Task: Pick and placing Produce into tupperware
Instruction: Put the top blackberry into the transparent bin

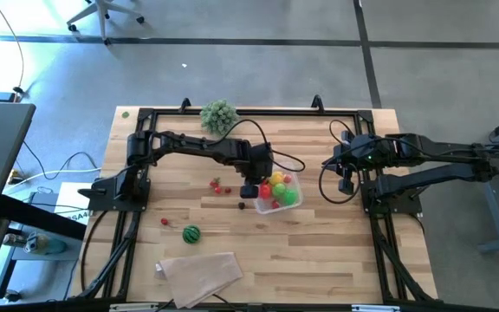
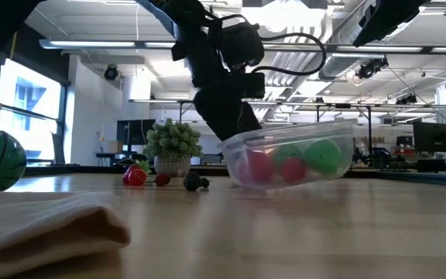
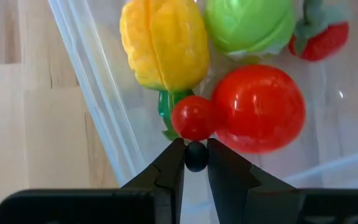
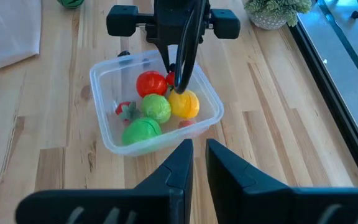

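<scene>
The clear tupperware (image 1: 277,192) stands at mid-table. It holds a yellow piece (image 3: 165,43), a light green ball (image 3: 248,25), a big red ball (image 3: 260,109) and a strawberry (image 3: 321,37). My left gripper (image 3: 196,163) reaches into the tupperware's left end, shut on a small red piece of produce (image 3: 192,118). My right gripper (image 4: 194,158) hangs shut and holding nothing above the table's right side. A striped green ball (image 1: 191,233) and small red pieces (image 1: 217,184) lie on the wood left of the tupperware. My left gripper pinches a small dark knob (image 3: 196,157) at the near end of the small red piece, between its two fingertips. The fingers slant steeply down from the table's left side. The red piece hangs inside the tupperware, against the big red ball and a green stem.
A bushy plant in a pot (image 1: 219,114) stands at the far edge. A folded beige cloth (image 1: 199,270) lies near the front edge. A small dark piece (image 1: 243,205) sits just left of the tupperware, and another red bit (image 1: 164,222) lies beside the striped ball.
</scene>
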